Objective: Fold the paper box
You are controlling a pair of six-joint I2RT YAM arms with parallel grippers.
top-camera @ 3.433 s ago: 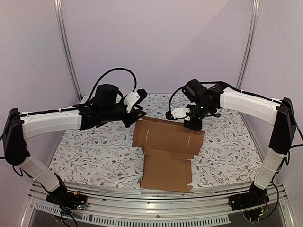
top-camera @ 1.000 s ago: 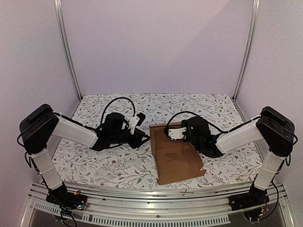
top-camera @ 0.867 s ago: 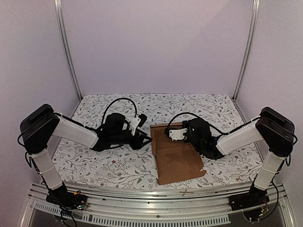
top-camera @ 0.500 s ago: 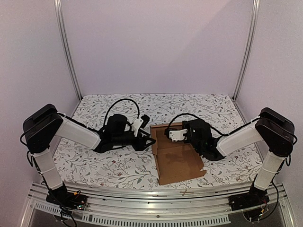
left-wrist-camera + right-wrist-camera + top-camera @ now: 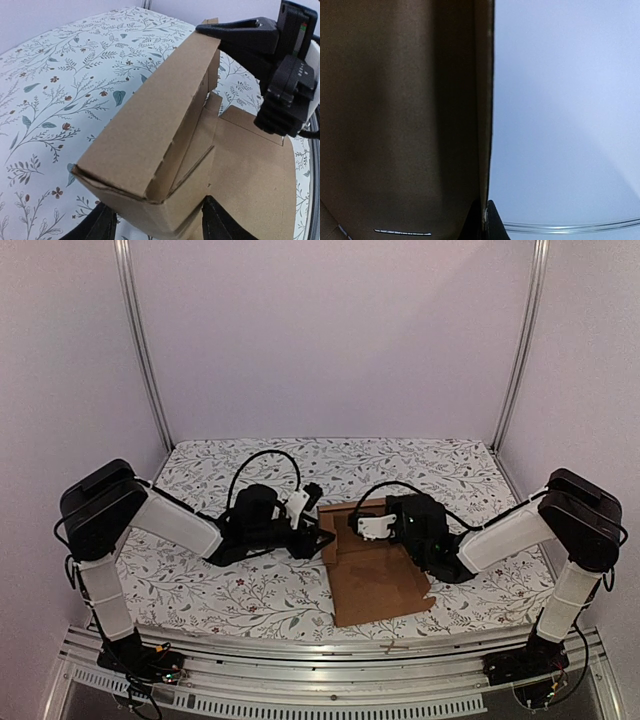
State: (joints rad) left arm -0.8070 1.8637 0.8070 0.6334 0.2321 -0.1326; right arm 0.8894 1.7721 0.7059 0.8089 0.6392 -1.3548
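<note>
The paper box point(image 5: 378, 580) is brown cardboard, lying half folded at the table's middle. Its left side wall point(image 5: 150, 115) stands up, doubled over along the top. My left gripper point(image 5: 318, 531) is low at the box's left edge. In the left wrist view the gripper point(image 5: 157, 222) is open, with its fingers point(image 5: 102, 227) on either side of the wall's near corner. My right gripper point(image 5: 353, 519) is at the box's far edge. In the right wrist view the gripper point(image 5: 485, 220) is shut on a thin upright cardboard flap point(image 5: 482, 100).
The table has a floral cloth point(image 5: 210, 585). A metal rail point(image 5: 300, 655) runs along the near edge, and frame posts point(image 5: 140, 350) stand at the back corners. The right gripper's body point(image 5: 290, 75) looms over the box's far end in the left wrist view.
Earlier both arms were at the cardboard's far edge. Both are now low on the table, and the left gripper has slid right up to the box's left wall.
</note>
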